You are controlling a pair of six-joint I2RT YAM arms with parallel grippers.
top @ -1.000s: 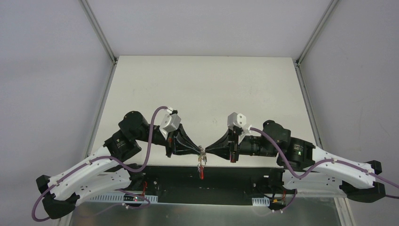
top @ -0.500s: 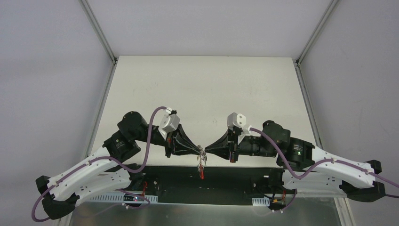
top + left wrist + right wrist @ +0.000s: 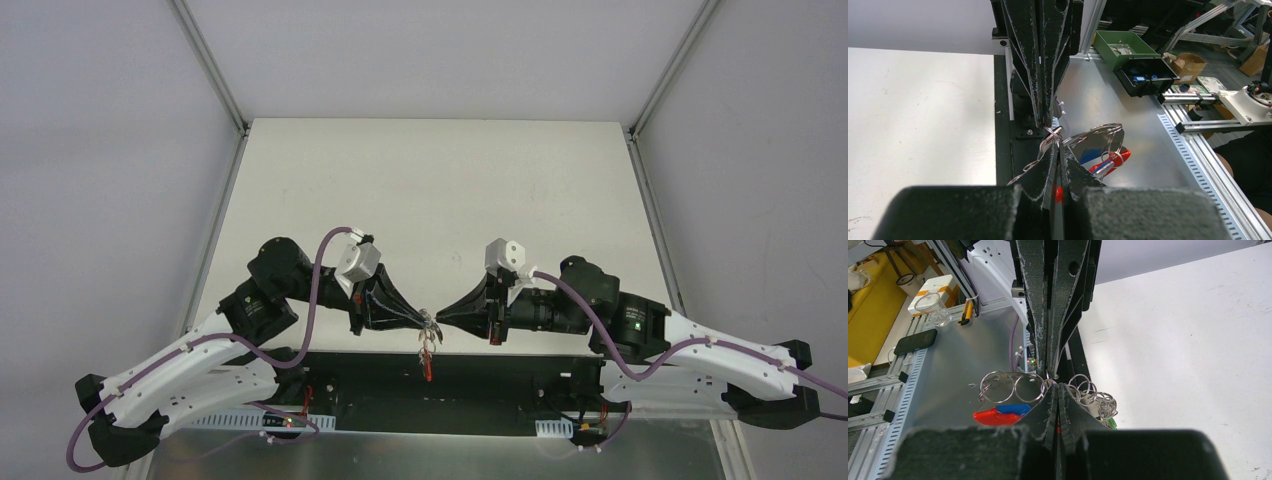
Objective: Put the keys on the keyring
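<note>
Keyring (image 3: pixel 429 326) and keys (image 3: pixel 428 350) hang in mid-air over the near edge of the bench (image 3: pixel 430 180), at 6 o'clock from its centre. In the top view, the left tool (image 3: pixel 420 320) reaches in from 9 o'clock and the right tool (image 3: pixel 443 320) from 3 o'clock. Their closed tips meet on the wire. A red piece dangles toward 6 o'clock.

In the left wrist view, the left tool (image 3: pixel 1058 150) is clamped on the keyring (image 3: pixel 1051 134). The right tool (image 3: pixel 1040 117) pinches the same small loop from 12 o'clock. Silvery blades with red and blue heads, the keys (image 3: pixel 1100 150), hang toward 4 o'clock.

In the right wrist view, the right tool (image 3: pixel 1057 387) is closed on the keyring (image 3: pixel 1048 383), opposite the left tool (image 3: pixel 1048 367). Two larger loops (image 3: pixel 998 386) sit at 9 o'clock above red and blue heads. Smaller rings (image 3: pixel 1083 387) and a green head lie at 3 o'clock.

Threading appears to be the step in hand. How many keys are on cannot be told. The next move likely calls for the right tool to loosen its pinch and close again while the left holds.
</note>
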